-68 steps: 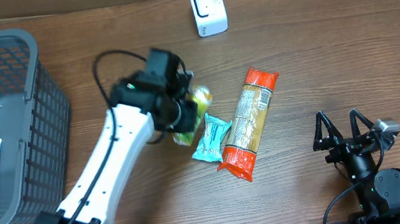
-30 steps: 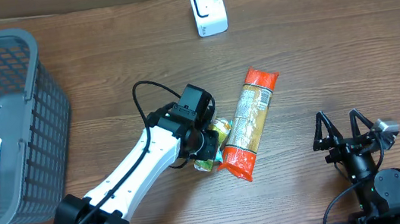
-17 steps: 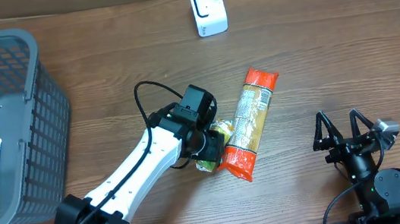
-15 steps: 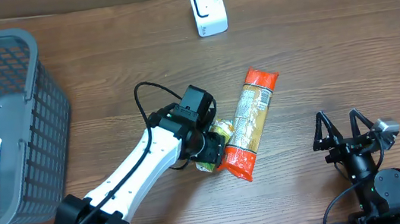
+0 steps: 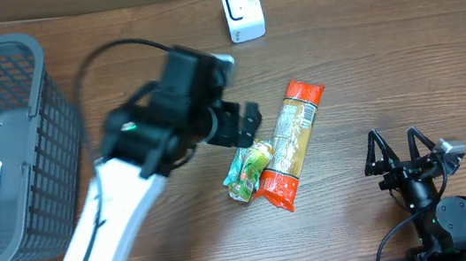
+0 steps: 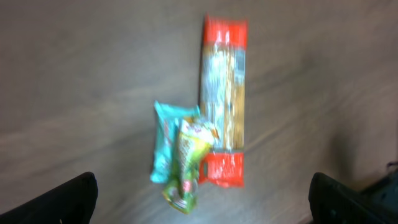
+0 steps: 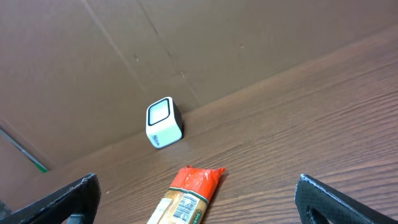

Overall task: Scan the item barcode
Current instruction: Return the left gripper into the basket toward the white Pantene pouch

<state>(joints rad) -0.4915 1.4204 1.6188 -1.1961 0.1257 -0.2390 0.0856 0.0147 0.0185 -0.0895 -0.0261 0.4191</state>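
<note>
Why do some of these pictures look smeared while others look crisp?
Overhead: only the left arm is streaked, probably motion blur; the wooden table around it is crisp. Left wrist: the whole frame is soft, with the pasta packet and snack packets fuzzy and their print unreadable. Right wrist: sharp and evenly lit, with the scanner clearly outlined.

Legible text: none that we can read. Barcode: printed on the pasta packet, digits unclear. Dark lettering on the white scanner: too small for us.
</note>
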